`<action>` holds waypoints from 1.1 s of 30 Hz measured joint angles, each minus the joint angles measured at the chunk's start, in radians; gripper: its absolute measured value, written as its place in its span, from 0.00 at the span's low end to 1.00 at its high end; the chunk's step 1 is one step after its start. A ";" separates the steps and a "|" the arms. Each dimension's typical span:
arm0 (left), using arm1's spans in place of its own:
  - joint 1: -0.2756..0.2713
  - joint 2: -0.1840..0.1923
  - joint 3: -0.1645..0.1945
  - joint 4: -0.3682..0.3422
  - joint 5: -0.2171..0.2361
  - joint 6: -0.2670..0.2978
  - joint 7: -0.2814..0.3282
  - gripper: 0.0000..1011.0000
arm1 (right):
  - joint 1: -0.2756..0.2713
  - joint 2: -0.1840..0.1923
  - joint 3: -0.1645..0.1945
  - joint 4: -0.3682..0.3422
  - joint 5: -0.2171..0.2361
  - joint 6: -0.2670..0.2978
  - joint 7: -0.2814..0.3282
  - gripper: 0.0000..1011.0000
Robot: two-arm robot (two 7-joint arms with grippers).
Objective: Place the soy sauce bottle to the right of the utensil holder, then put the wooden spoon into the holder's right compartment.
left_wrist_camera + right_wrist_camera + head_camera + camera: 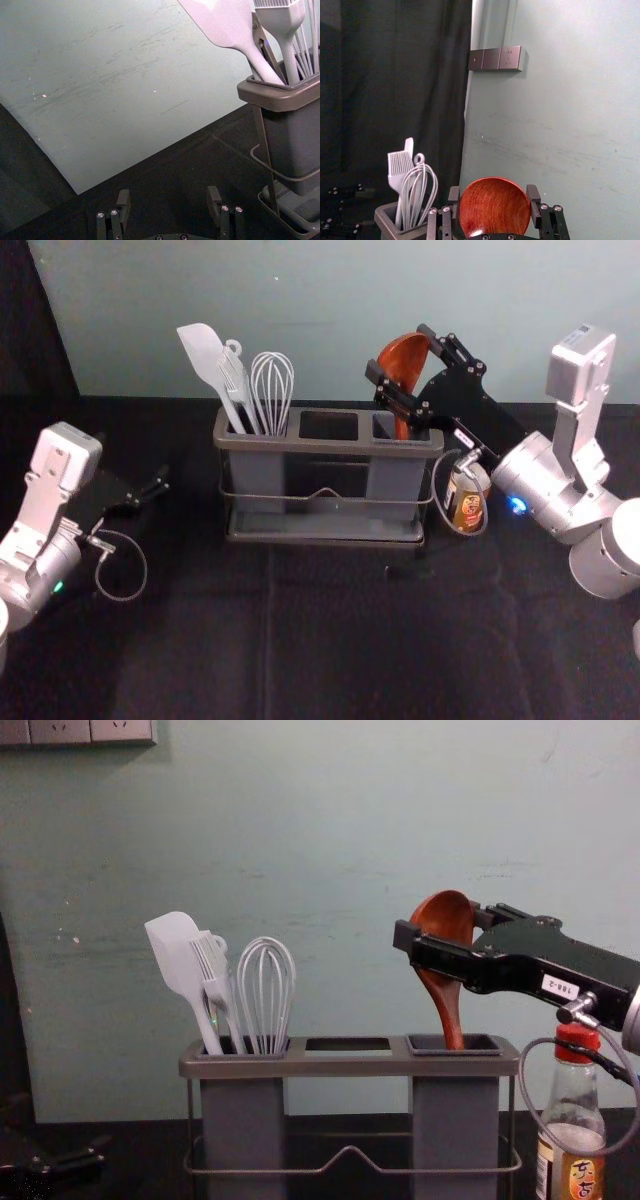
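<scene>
Cloth [330,640], black and creased, covers the table nearest us. At our left, the left gripper [169,196] idles low beside the holder, its fingers spread wide with nothing between them. Next we come to the grey utensil holder [345,1066]; just right of it the soy sauce bottle [572,1098] stands upright, red-capped, under the right arm. A white spatula [181,955], pastry brush [213,970] and whisk [265,995] fill the left compartment. Above the right compartment [455,1120], the right gripper [493,192] has its fingers closed around the bowl of the wooden spoon [450,912], whose handle dips inside. We judge the task nearly done, with release to come. If a finger drags on the bowl while backing off, we could see the spoon lifted or tipped; the arm's looping cable [530,1105] might snag the bottle and topple it. Behind everything rises a pale green wall [330,830].
</scene>
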 joint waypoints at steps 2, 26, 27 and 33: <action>0.000 0.000 0.000 0.000 0.000 0.000 0.000 0.99 | -0.004 0.004 0.000 -0.002 -0.001 -0.001 0.005 0.81; 0.000 0.000 0.000 0.000 0.000 0.000 0.000 0.99 | -0.020 0.024 -0.007 -0.019 -0.007 0.033 0.010 0.81; 0.000 0.000 0.000 0.000 0.000 0.000 0.000 0.99 | -0.020 0.024 -0.007 -0.019 -0.007 0.033 0.010 0.81; 0.000 0.000 0.000 0.000 0.000 0.000 0.000 0.99 | -0.019 0.023 -0.007 -0.018 -0.007 0.031 0.010 0.83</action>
